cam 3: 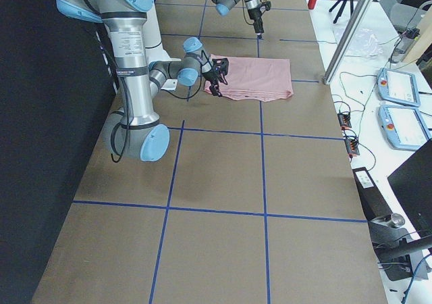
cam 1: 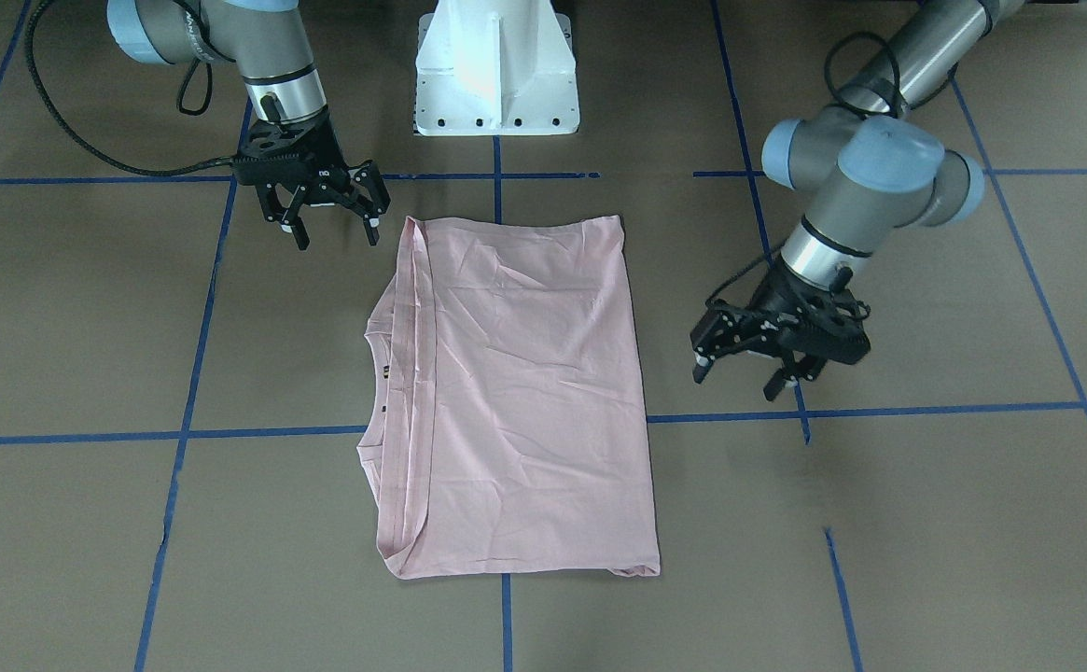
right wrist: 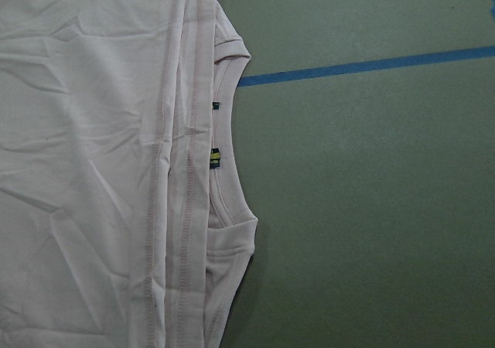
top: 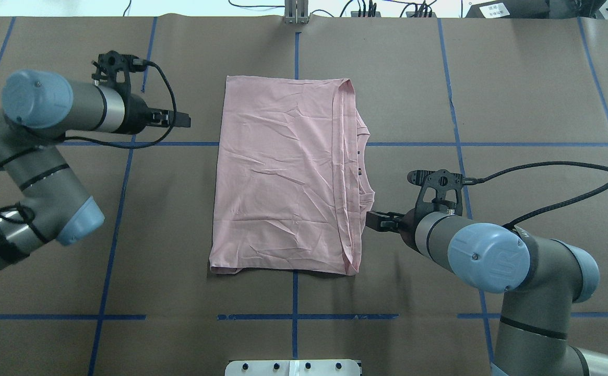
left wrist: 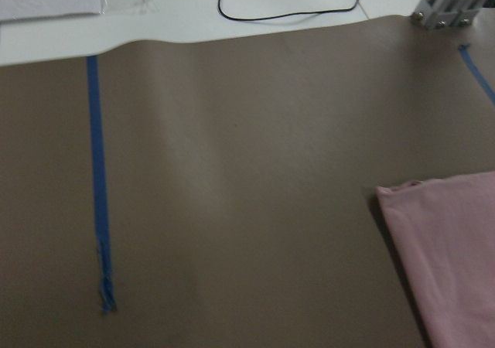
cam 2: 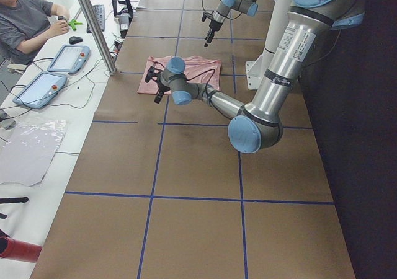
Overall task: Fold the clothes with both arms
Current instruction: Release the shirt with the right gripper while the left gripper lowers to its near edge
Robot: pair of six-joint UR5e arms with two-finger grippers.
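The pale pink T-shirt (cam 1: 515,392) lies flat on the brown table, folded to a rectangle with its plain back up. It also shows in the overhead view (top: 283,177). Its collar (right wrist: 215,156), with a small tag, sticks out on the robot's right side. My left gripper (cam 1: 737,378) is open and empty, raised beside the shirt's left edge; it also shows from overhead (top: 182,120). My right gripper (cam 1: 336,233) is open and empty, next to the shirt's near right corner, just off the cloth (top: 374,219). The left wrist view shows only a shirt corner (left wrist: 448,247).
The white pedestal base (cam 1: 496,65) stands at the robot's side of the table. Blue tape lines (cam 1: 272,433) cross the brown cover. An aluminium post (cam 2: 93,25) stands at the far edge, with an operator (cam 2: 28,22) and tablets (cam 2: 40,88) beyond.
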